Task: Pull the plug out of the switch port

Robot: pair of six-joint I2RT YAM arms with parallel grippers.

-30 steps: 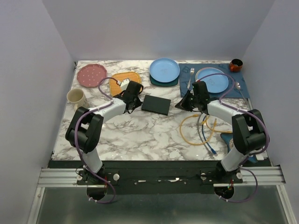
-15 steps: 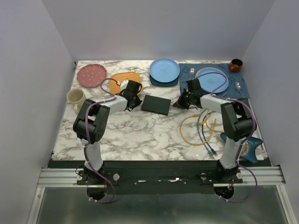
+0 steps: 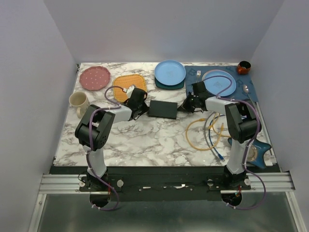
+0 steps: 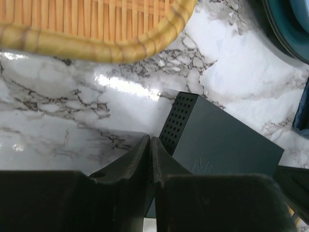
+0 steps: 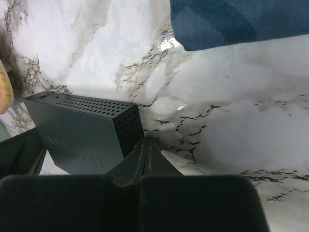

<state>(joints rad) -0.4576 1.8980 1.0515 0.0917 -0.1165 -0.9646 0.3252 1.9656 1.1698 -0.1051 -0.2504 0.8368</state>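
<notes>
The switch (image 3: 162, 109) is a flat black box lying mid-table, level with the table's front edge. My left gripper (image 3: 143, 109) stands at its left end, shut and holding nothing. In the left wrist view the gripper's tip (image 4: 150, 140) rests against the perforated corner of the switch (image 4: 217, 140). My right gripper (image 3: 183, 108) is at the right end, also shut and holding nothing. In the right wrist view the right gripper (image 5: 146, 141) touches the perforated end wall of the switch (image 5: 82, 130). The port shows in no view. No cable reaches the switch.
Loose yellow, grey and blue cables (image 3: 206, 134) lie front right. An orange wicker tray (image 3: 129, 82), a pink plate (image 3: 94, 77) and a cup (image 3: 78, 100) sit to the left. Blue plates (image 3: 170, 72) and a blue placemat (image 3: 244, 92) sit behind.
Both grippers have closed in on the ends of the switch. The switch has turned from a slant to level. Both arms have come down lower.
</notes>
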